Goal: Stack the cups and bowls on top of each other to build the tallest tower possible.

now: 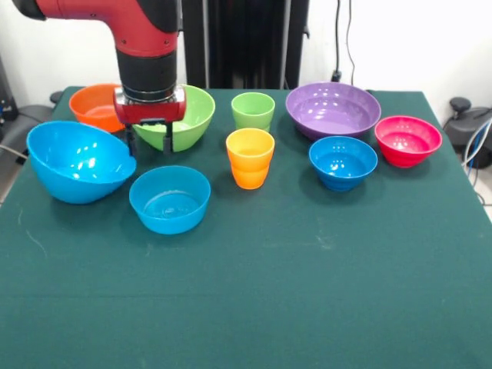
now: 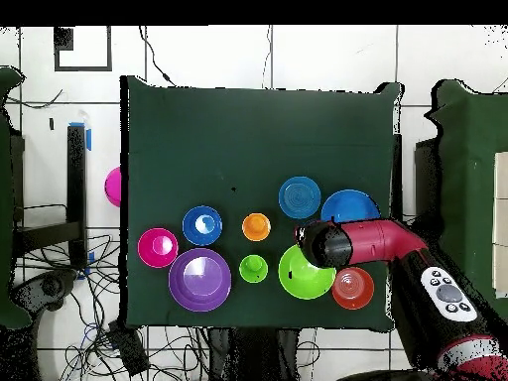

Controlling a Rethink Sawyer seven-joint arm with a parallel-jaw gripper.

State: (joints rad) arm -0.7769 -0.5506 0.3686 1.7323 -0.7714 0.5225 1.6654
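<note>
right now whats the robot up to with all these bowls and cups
Nothing is stacked yet. The gripper hangs at the rim of the large lime green bowl, between it and the tilted large blue bowl. Every other piece stands apart on the green table: the orange bowl, two small blue bowls, the orange-yellow cup, green cup, purple bowl and pink-red bowl.

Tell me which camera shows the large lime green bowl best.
The front view: the lime green bowl shows its side wall and inside, though the gripper hangs in front of its left part. The overhead view shows only a round green shape, with the arm covering its upper right rim.
</note>
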